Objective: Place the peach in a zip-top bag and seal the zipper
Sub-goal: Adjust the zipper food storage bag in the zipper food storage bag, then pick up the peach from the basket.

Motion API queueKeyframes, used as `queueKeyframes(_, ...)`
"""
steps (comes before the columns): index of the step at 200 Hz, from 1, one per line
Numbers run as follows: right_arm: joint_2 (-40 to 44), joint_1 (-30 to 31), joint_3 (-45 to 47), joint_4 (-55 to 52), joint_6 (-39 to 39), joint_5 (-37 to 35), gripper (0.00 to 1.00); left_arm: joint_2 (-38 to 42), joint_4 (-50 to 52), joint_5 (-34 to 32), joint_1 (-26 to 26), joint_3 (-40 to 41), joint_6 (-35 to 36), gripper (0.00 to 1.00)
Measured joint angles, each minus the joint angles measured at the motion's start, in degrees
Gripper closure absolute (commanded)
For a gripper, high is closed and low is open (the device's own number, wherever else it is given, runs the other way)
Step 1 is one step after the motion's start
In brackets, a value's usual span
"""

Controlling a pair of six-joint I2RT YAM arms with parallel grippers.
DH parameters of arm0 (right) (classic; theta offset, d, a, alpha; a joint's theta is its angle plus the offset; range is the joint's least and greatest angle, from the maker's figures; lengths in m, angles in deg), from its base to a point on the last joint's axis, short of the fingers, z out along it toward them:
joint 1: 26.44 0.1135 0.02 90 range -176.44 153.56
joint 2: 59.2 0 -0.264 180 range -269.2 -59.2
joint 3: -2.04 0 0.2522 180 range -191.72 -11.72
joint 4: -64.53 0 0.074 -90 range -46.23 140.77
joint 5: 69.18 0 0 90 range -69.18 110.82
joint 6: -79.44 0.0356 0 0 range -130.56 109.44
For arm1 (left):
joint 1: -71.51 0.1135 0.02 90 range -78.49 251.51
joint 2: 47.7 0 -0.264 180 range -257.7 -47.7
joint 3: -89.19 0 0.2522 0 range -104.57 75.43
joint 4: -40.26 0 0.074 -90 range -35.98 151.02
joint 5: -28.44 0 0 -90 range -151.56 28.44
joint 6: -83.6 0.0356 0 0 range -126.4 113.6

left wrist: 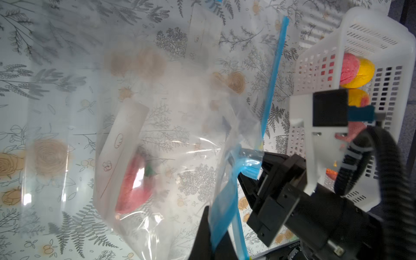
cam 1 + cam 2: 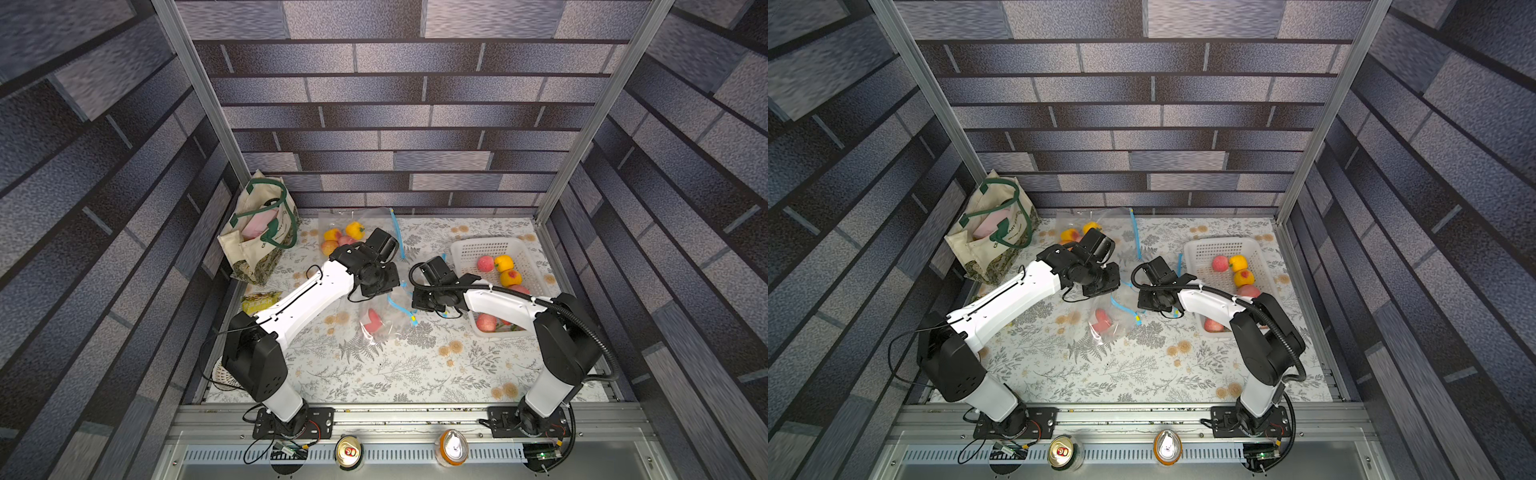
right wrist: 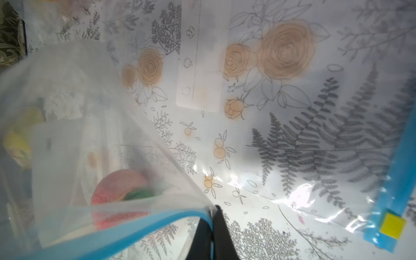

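Beside the white slotted basket (image 2: 486,249), left gripper (image 1: 213,225) and right gripper (image 3: 213,216) both pinch the blue zipper strip (image 1: 222,202) of the clear plastic bag (image 1: 180,157), likely pulling the mouth open with the pink peach (image 1: 132,186) inside.

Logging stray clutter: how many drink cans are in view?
2, on the front ledge: a gold-topped can nearer the left arm's base, an orange-sided can nearer the right arm's base.

Both arms reach inward over the zip-top bag (image 2: 395,322); left pincer (image 1: 213,225) and right pincer (image 3: 212,222) each clamp its edge.
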Motion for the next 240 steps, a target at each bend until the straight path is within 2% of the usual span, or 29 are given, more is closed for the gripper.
queueKeyframes(23, -1.7, -0.1, -0.7, 1.9, 0.1, 1.1, 0.86, -1.7, 0.5, -0.3, -0.5, -1.3, 0.9, 1.0)
queueKeyframes(42, -1.4, -0.1, -0.7, 1.9, 0.0, 1.8, 0.74, -6.0, 0.0, 0.1, -0.4, -1.3, 0.9, 1.0)
queueKeyframes(67, 1.1, -0.3, -0.7, 1.2, -0.4, 2.0, 0.64, -11.8, -1.2, 0.2, -0.4, -1.3, 0.9, 1.0)
queueKeyframes(93, 4.3, -0.7, -0.6, 1.2, -1.0, 2.7, 0.54, -13.3, -1.7, 0.3, -0.4, -1.3, 0.9, 1.0)
queueKeyframes(149, 8.8, -1.6, -0.6, -4.6, -3.0, 2.7, 0.49, -13.3, -2.4, 0.8, -0.4, -1.4, 1.0, 1.0)
queueKeyframes(164, 12.8, -4.9, -0.7, -7.5, -4.7, 2.1, 0.43, -13.3, -2.4, 0.8, -0.4, -1.4, 1.0, 1.0)
queueKeyframes(197, 19.5, -19.2, -1.8, -10.6, -8.9, -2.8, 0.33, -13.3, -2.3, 1.6, -0.4, -1.9, 1.0, 1.0)
queueKeyframes(220, 18.0, -28.5, -1.8, -10.7, -10.7, -6.2, 0.31, -13.2, -2.3, 2.0, -0.4, -3.3, 1.2, 1.0)
queueKeyframes(240, 13.0, -31.3, -3.2, -11.6, -13.4, -9.5, 0.31, -13.2, -2.3, 2.3, -0.4, -4.3, 1.4, 1.0)
